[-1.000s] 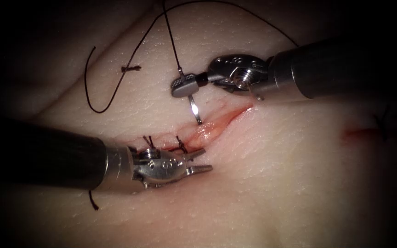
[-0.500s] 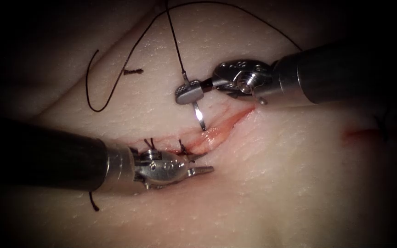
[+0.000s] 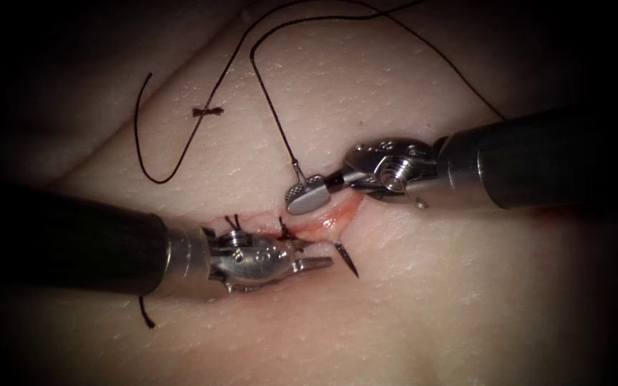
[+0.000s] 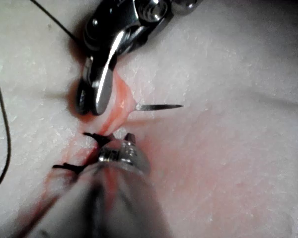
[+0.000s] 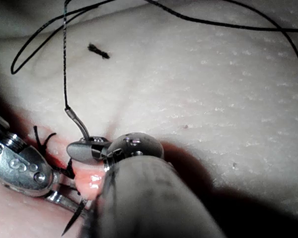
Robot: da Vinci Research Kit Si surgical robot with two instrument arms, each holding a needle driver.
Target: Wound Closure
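- Pale tissue (image 3: 430, 286) lies under both tools, and the pink cut (image 3: 327, 218) runs across it, slanting up to the right.
- Red fluid (image 3: 337, 213) wets the open part of the cut.
- Right tool (image 3: 307, 194) has its jaws shut on the needle (image 3: 345, 259), close to the back end where the thread joins.
- Its jaws press down right at the top edge of the cut.
- Most of the needle is in the tissue, under the cut.
- Its back end sticks up out of the jaws, on the top side of the cut.
- Its sharp tip has come out on the lower side of the cut. It was not out there a second ago, when the needle stood above the cut.
- That tip is a short dark spike. It points down and a bit to the right, away from the cut.
- Left tool (image 3: 314, 256) lies low on the left, pointing right, with its jaws a little way apart.
- It holds nothing. Its tips are just beside the needle tip, not touching it.
- Dark thread (image 3: 273, 114) goes up from the needle's back end, then loops wide over the tissue at the top.
- Two dark stitches (image 3: 232, 221) sit on the cut, just above the left tool.
- One small cut bit of thread (image 3: 207, 112) lies by itself on the tissue, up on the left.
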